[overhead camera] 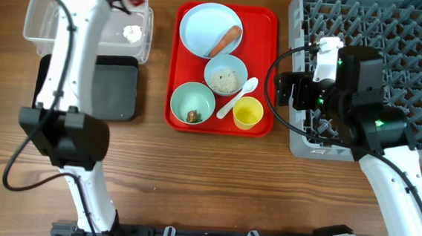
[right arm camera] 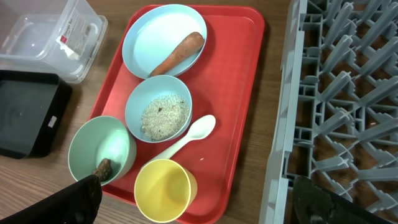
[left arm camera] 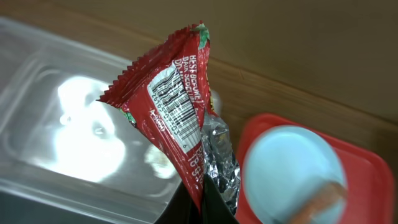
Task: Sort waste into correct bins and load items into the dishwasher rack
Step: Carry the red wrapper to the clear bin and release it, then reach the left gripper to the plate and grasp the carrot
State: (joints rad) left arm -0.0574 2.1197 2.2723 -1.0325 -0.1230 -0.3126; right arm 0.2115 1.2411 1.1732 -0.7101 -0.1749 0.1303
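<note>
**A:** What is sitting at the upper left of the overhead view?

**B:** A clear plastic bin (overhead camera: 47, 17) is resting on the wooden surface (overhead camera: 206, 185). A white crumpled scrap (overhead camera: 132, 33) is lying inside it. A black rectangular tray (overhead camera: 112, 89) is sitting just below the bin.

**A:** And what is the left gripper doing?

**B:** The left gripper (left arm camera: 200, 202) is hovering above the bin's right edge. It is clamping a red foil snack wrapper (left arm camera: 165, 102), which is sticking up from the fingers with its silver lining showing.

**A:** What is lying in the centre?

**B:** A red plastic tray (overhead camera: 266, 58) is carrying the dishes. A pale blue plate (overhead camera: 202, 24) is sitting at the top, with an orange carrot (overhead camera: 228, 39) lying across its lower right. Below it, a blue bowl of pale grains (overhead camera: 225, 76) is touching a green bowl (overhead camera: 190, 98), which is holding a small brown scrap (overhead camera: 192, 117). A white plastic spoon (overhead camera: 238, 96) is lying beside the bowls, and a yellow plastic cup (overhead camera: 248, 113) is standing in the tray's lower right corner.

**A:** And on the right?

**B:** The right gripper (right arm camera: 198, 186) is hanging over the left edge of the grey dishwasher rack (overhead camera: 395, 41), just beside the tray. Its fingers are standing wide apart. The rack is filling the upper right of the frame.
</note>
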